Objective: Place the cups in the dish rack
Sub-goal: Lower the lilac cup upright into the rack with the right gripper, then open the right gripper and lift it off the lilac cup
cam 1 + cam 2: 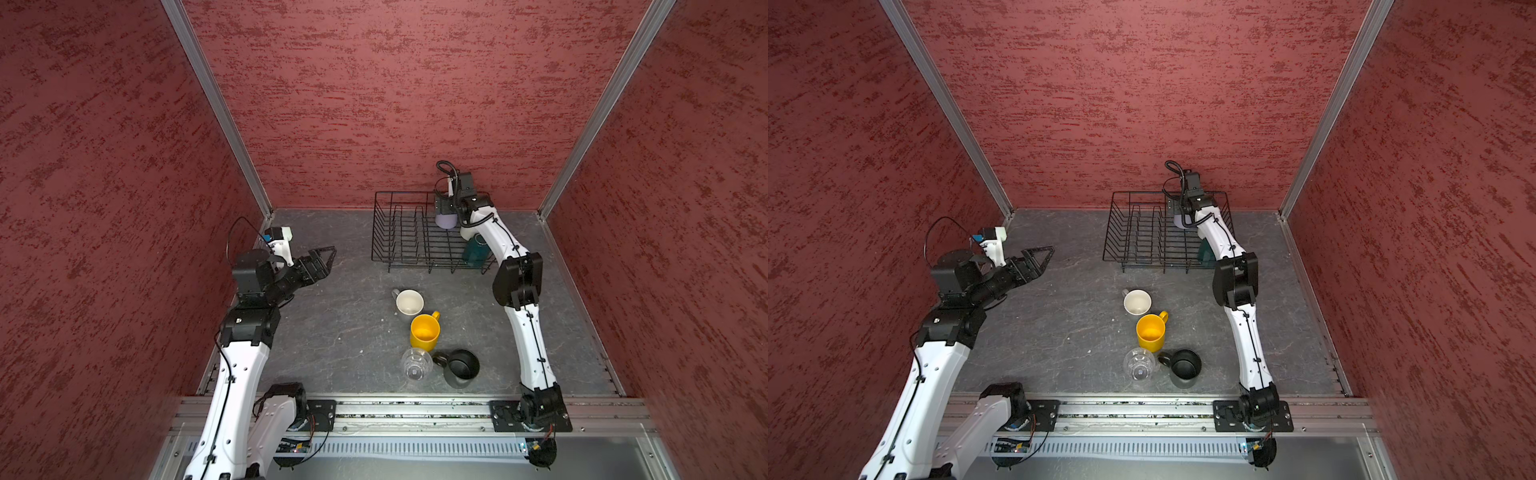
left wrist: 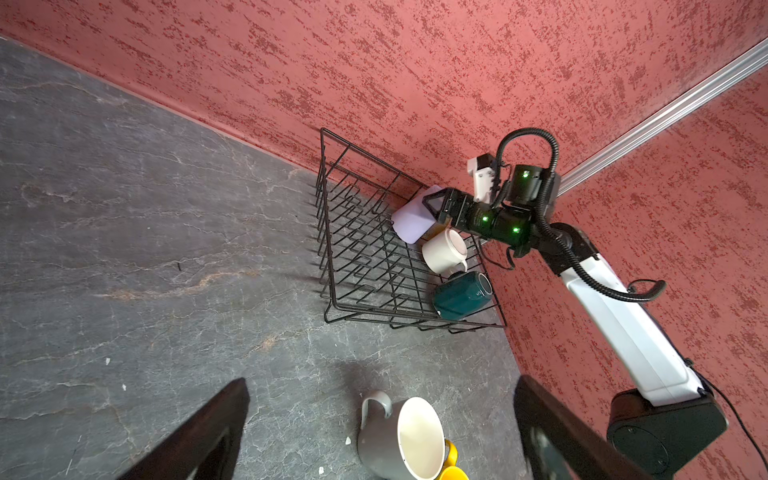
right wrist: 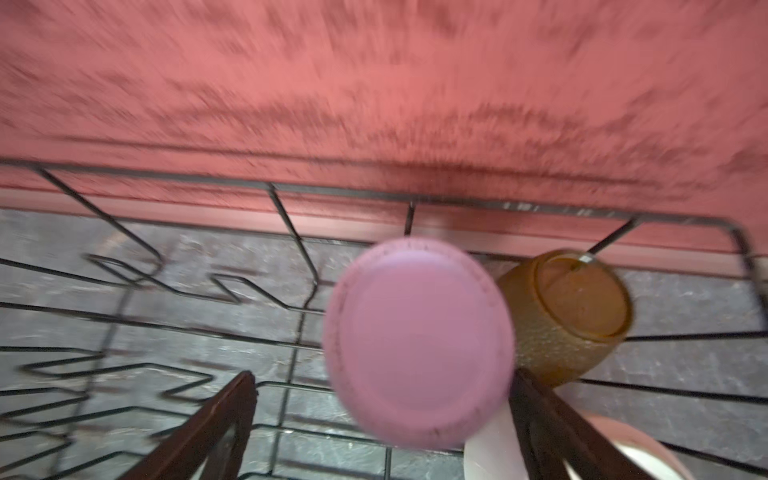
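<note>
My right gripper is spread around the lilac tumbler, bottom-up in the dish rack; left gripper spread too. Clear glass on tabletop: fragile, slippery, I would pinch its wall.

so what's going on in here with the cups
The right gripper hangs open over the upside-down lilac tumbler in the black wire dish rack, beside an amber glass, a white mug and a teal mug. A grey mug with cream inside, a yellow mug, a clear glass and a black mug sit on the table. The left gripper is open and empty.
</note>
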